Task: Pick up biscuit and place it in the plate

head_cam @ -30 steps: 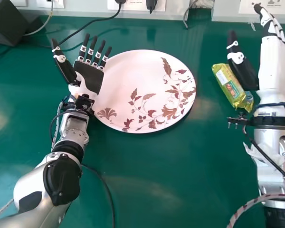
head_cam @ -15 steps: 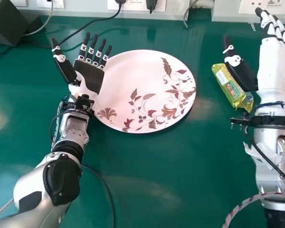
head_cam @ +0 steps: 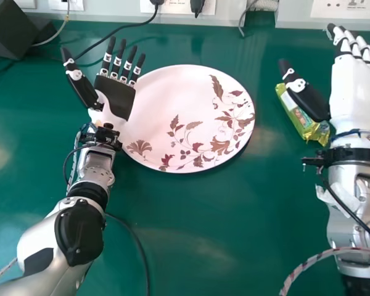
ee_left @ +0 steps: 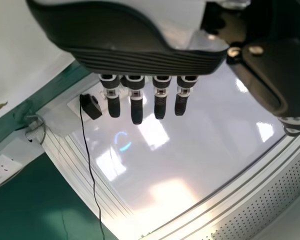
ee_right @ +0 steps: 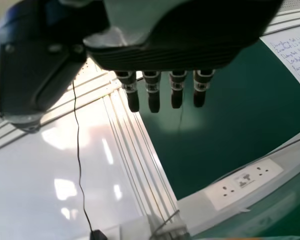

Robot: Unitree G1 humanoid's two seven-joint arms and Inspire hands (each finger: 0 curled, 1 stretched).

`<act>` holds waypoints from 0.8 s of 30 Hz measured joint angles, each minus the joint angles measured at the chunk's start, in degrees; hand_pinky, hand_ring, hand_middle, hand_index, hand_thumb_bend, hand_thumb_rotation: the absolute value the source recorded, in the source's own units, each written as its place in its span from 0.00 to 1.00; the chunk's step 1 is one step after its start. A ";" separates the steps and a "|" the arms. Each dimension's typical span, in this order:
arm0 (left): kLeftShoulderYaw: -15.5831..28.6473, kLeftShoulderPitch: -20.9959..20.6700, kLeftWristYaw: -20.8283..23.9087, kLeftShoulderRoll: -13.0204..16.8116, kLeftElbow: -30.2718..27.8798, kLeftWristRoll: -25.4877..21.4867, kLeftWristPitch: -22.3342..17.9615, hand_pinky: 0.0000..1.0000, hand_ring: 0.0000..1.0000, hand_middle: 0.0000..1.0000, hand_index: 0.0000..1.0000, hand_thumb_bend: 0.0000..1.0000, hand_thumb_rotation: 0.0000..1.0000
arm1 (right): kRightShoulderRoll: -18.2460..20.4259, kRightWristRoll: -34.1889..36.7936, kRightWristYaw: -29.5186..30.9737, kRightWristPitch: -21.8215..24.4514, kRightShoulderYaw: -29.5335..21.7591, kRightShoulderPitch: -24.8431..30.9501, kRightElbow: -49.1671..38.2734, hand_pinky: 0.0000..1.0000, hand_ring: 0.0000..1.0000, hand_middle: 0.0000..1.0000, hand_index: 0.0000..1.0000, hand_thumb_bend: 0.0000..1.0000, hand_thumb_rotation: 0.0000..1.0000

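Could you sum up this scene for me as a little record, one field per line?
surface: green table
plate: round, pale, leaf-and-flower pattern
biscuit: yellow packet, on the table right of the plate
left hand: open, at the plate's left edge
right hand: open, thumb above part of the packet
contact with packet: cannot tell
biscuit on plate: not yet

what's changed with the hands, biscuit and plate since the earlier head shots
The white-and-black right hand moved slightly left, its thumb now farther over the yellow-wrapped biscuit packet. The black-palmed left hand barely shifted, fingertips slightly forward. Nothing was gripped or released. The packet and round, pale, leaf-patterned plate stayed put.
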 measured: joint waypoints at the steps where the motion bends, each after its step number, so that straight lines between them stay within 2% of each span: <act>1: -0.01 0.00 -0.23 0.00 0.00 -0.08 0.01 0.96 0.94 1.00 1.00 1.00 0.65 | -0.11 -0.38 0.42 0.39 0.10 0.00 -0.05 1.00 1.00 1.00 1.00 0.88 1.00; 4: -0.05 0.00 -0.61 0.01 0.00 -0.08 -0.07 0.97 0.95 1.00 1.00 1.00 0.62 | -0.73 -1.03 2.31 1.86 0.49 0.02 -0.30 1.00 1.00 1.00 1.00 0.87 1.00; 10: -0.07 0.00 -0.48 0.00 0.00 -0.08 -0.14 0.98 0.95 1.00 1.00 1.00 0.62 | -1.71 -2.02 6.93 4.12 1.41 0.02 -1.53 1.00 1.00 1.00 1.00 0.86 1.00; 24: -0.12 0.00 0.29 -0.02 0.03 -0.01 -0.69 0.97 0.95 1.00 1.00 1.00 0.62 | -2.48 -3.46 10.34 6.45 2.54 -0.24 -1.70 1.00 1.00 1.00 1.00 0.85 1.00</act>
